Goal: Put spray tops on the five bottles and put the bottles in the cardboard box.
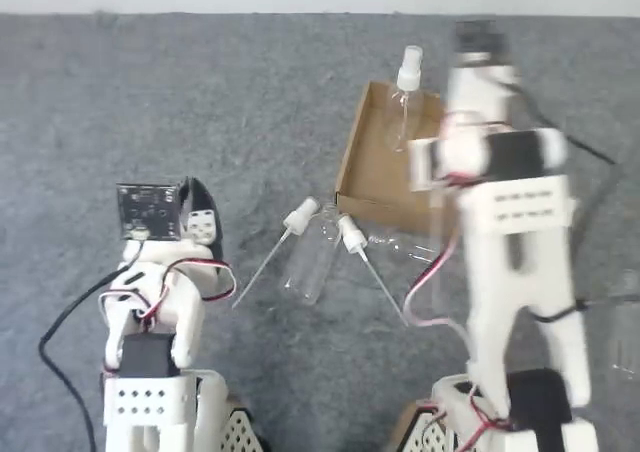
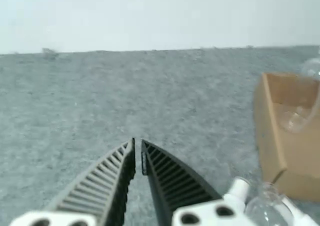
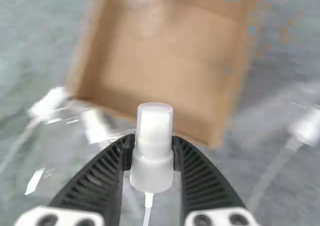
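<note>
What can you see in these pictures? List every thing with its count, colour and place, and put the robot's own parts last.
table: one, grey carpet, under everything
cardboard box: one, brown, open, far side of the table
capped bottle: one, clear with white top, leaning in the box
uncapped bottle: at least one, clear, lying in front of the box
loose spray tops: at least two, white, lying beside that bottle
held spray top: one, white, in the right gripper
right gripper: one, black, near the box
left gripper: one, black, shut, above bare carpet
</note>
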`<state>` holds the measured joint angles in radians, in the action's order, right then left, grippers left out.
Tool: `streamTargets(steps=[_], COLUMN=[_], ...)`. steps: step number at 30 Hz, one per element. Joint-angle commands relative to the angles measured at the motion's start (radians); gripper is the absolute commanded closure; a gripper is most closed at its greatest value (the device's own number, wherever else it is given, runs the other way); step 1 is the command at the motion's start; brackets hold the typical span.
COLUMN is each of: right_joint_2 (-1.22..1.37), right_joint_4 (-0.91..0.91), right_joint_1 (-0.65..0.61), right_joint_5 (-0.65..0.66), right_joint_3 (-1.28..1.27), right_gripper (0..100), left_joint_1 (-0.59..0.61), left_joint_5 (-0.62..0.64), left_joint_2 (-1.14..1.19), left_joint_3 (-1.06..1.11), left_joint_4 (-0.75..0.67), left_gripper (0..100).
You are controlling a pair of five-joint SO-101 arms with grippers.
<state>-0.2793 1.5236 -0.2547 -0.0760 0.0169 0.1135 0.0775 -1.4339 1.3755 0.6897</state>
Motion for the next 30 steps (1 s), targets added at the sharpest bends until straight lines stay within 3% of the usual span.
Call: streamTargets(steps=[1,5,10,18,22,30], right_joint_2=[-0.005,0.097,0.236,0.452,0.539,0.638], right_joint_4=[-0.048,-0.168,-0.341,-0.53,-0.53,-0.529], right_joint_1=[-0.209,-0.341,-0.41,-0.426,-0.42,-0.417], right_joint_5=[-0.084,-0.175,-0.302,-0.554,-0.733,-0.736], right_joint_3=[0.066,0.069,0.068,0.066,0.064,0.064], right_gripper=[96.7,96.7,96.7,96.2,88.8,85.0], left_joint_1=[0.017,0.017,0.017,0.017,0.017,0.017], left_joint_5=[0.006,0.006,0.006,0.006,0.006,0.006], left_joint_2=[-0.009,-0.012,-0.014,-0.014,-0.014,-0.014], left_joint_3=[-0.013,-0.012,-0.012,-0.01,-0.01,-0.01], left_joint_4=[-0.034,-0.035,-0.035,-0.035,-0.035,-0.035], left_gripper=[99,99,99,99,99,99])
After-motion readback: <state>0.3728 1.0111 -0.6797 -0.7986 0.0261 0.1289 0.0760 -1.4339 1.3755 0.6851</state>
